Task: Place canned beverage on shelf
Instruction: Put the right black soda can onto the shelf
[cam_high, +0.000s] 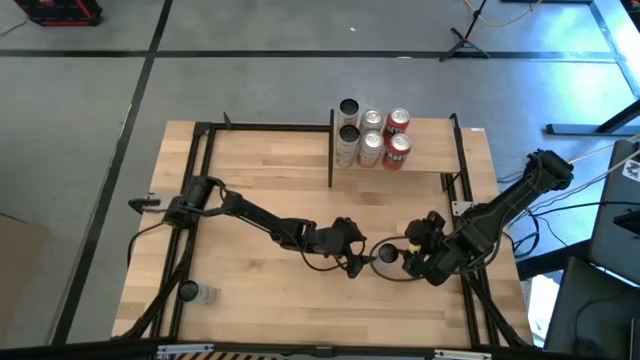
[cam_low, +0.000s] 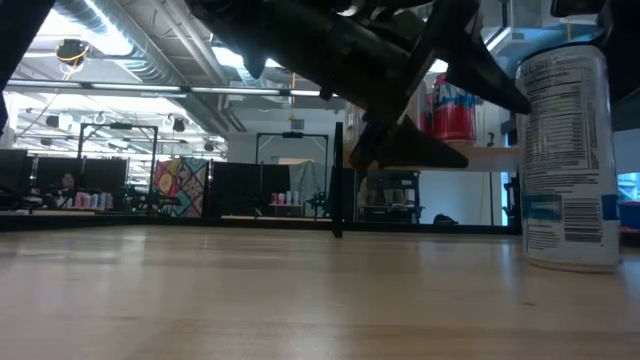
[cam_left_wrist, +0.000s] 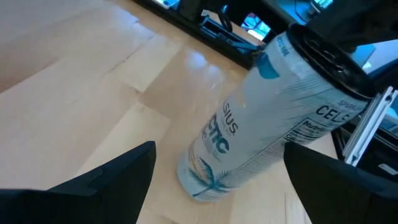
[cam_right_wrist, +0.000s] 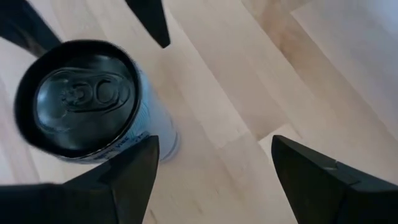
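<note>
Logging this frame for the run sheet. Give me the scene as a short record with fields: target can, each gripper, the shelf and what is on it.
target can: white can standing upright on the tabletop, near its front right part
left gripper: left gripper beside the can, fingers open, not gripping it
right gripper: right gripper on the can's other side, fingers open, can top in its view
shelf: shelf at the table's far edge, with black posts
on shelf: six cans in two rows, two of them red
task state: can not yet lifted

Around the light-wood surface (cam_high: 260, 190) we see a grey floor (cam_high: 250, 80) crossed by dark lines. Ceiling ducts (cam_low: 150, 45) run overhead at 11 o'clock, lit by strip lights.
</note>
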